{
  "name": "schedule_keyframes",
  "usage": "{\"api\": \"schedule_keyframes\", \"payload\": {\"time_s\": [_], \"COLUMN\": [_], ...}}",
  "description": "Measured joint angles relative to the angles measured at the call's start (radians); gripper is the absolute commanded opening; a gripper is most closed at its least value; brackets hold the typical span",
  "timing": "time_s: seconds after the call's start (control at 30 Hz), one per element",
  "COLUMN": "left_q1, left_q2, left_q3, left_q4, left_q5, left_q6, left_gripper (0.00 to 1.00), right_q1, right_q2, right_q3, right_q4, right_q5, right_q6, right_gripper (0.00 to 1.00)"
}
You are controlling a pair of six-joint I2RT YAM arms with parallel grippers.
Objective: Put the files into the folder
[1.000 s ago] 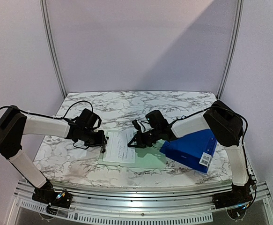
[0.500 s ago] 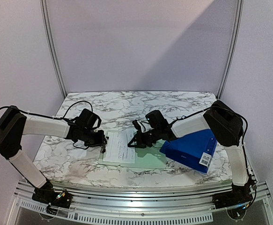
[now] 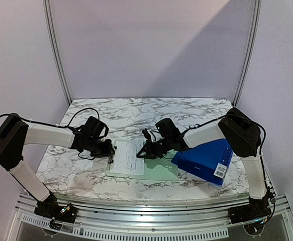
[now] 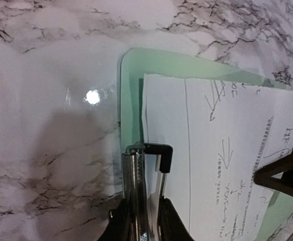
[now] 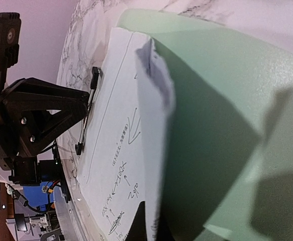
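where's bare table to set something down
Free: marble table along its far edge; near-left corner beside the left arm. Crowded: centre, left gripper and right gripper at the papers on the green sheet; blue folder fills the right.

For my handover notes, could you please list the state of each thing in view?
Left gripper: closed on the metal clip.
Right gripper: shut on the white papers.
White papers: on the green board, one edge lifted.
Blue folder: propped at an angle, right side.
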State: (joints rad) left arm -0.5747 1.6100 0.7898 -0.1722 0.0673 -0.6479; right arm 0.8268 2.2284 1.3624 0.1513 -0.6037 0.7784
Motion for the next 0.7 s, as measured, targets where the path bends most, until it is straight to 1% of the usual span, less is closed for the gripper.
{"api": "schedule_keyframes", "payload": {"time_s": [0.7], "left_q1": [0.001], "left_q2": [-0.002], "left_q3": [-0.01], "left_q4": [0.019], "left_q5": [0.005], "left_q6": [-0.006], "left_gripper": [0.0], "right_q1": [0.015], "right_q2": [0.0], "right_q3": [0.0], "right_q4": [0.006], "right_q5": [0.018], "right_q6": [0.04], "right_gripper": [0.0]}}
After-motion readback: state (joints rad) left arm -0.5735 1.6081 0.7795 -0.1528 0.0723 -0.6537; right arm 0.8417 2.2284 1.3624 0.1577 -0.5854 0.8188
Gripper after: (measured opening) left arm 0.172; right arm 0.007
